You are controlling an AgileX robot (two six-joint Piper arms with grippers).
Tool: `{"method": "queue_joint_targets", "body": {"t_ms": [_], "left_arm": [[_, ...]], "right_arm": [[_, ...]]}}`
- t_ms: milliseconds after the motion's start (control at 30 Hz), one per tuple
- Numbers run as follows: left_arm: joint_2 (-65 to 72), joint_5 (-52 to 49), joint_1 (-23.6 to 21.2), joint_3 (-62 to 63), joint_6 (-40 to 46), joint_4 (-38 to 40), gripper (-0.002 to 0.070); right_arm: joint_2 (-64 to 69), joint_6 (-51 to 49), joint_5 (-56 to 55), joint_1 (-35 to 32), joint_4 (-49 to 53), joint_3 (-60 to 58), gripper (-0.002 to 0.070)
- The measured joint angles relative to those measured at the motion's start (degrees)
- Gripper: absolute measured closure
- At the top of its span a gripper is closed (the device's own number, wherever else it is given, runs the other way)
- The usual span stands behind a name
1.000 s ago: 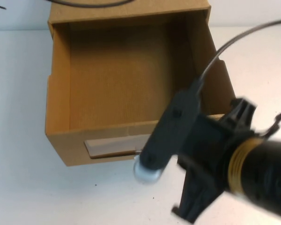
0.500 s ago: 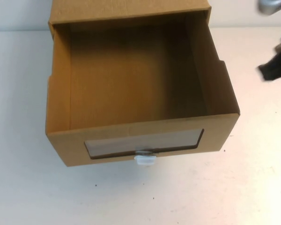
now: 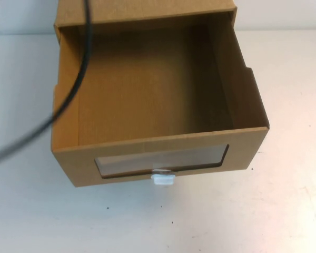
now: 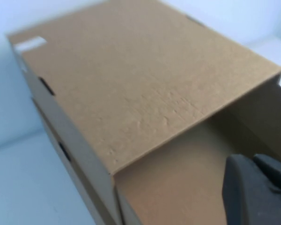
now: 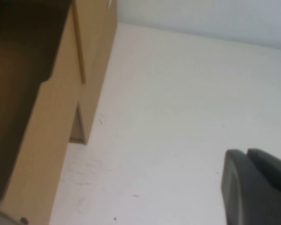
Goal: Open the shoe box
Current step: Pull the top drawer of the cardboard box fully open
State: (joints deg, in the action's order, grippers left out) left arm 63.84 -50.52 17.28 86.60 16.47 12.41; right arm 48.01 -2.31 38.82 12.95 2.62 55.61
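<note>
The brown cardboard shoe box stands with its drawer [image 3: 68, 121] pulled out of the outer sleeve [image 3: 147, 10], and the inside is bare. The drawer front has a clear window [image 3: 163, 161] and a small white pull tab [image 3: 163, 178]. Neither gripper shows in the high view. My left gripper [image 4: 253, 160] hovers over the drawer [image 4: 178, 183] beside the sleeve's top [image 4: 145, 79], shut on nothing. Over the white table beside the drawer's side wall [image 5: 42, 136], my right gripper [image 5: 247, 152] is shut and holds nothing.
A blurred black cable [image 3: 68, 95] crosses the left part of the high view, over the box's left wall. White table [image 3: 284, 211] surrounds the box, with a pale wall behind it.
My right arm was over the drawer front near the pull tab, then swung up and off to the right, out of the high view. A black cable now crosses the left side.
</note>
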Motion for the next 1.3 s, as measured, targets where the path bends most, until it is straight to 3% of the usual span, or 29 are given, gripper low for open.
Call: {"method": "queue_joint_targets", "body": {"t_ms": [300, 633, 867, 1300], "left_arm": [[-31.0, 32.0, 0.0, -44.3, 2.5, 0.2, 0.0680], [-56.7, 40.4, 0.0, -75.8, 2.7, 0.5, 0.0680], [-60.7, 45.4, 0.0, -87.4, 2.6, 0.5, 0.0680], [-60.8, 41.4, 0.0, -88.1, 2.0, 0.5, 0.0680]], "right_arm": [[-18.6, 0.4, -17.0, -0.1, -2.0, -22.9, 0.0689], [-28.1, 0.4, -26.8, -0.3, -6.6, -36.5, 0.0689], [-28.2, 0.4, -29.9, -0.3, -9.6, -37.5, 0.0689], [-28.2, 0.4, -31.2, -0.3, -10.8, -37.5, 0.0690]]}}
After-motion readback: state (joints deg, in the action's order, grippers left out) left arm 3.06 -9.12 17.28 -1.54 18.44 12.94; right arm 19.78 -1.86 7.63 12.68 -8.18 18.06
